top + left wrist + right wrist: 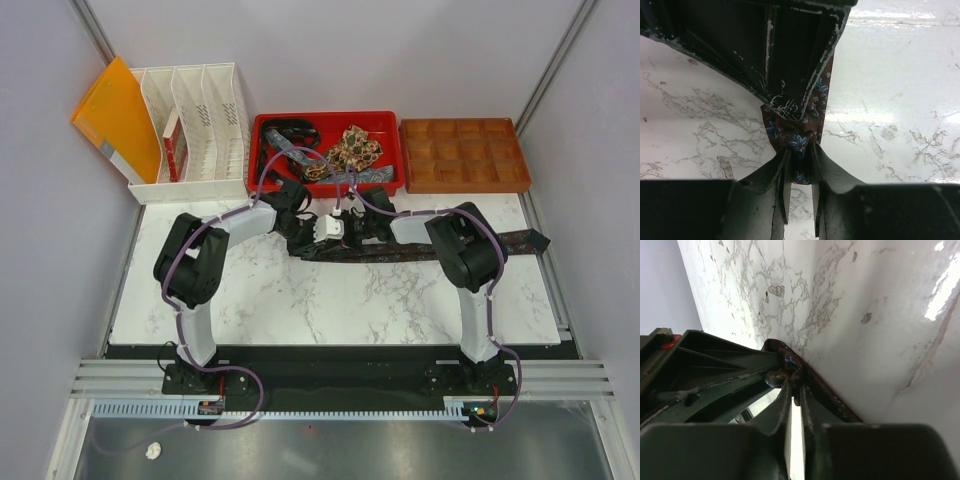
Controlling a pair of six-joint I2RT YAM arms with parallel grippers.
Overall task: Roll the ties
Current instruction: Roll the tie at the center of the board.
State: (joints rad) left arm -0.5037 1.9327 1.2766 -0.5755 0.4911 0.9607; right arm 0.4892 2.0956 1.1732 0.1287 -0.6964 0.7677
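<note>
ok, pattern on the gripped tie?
Maroon tie with blue floral print; left wrist view.

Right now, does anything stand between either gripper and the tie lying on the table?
Nothing visible does. The left gripper and the right gripper are each shut on the dark patterned tie, facing each other closely at the same stretch of fabric.

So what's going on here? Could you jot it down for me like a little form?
Surface: marble table
Tie being worked: dark flowered tie, lying flat across the table
Left hand: pinching that tie
Right hand: pinching it too, close against the left one
Other ties: heaped in the red bin
Beside the bin: white file rack, brown compartment tray
</note>
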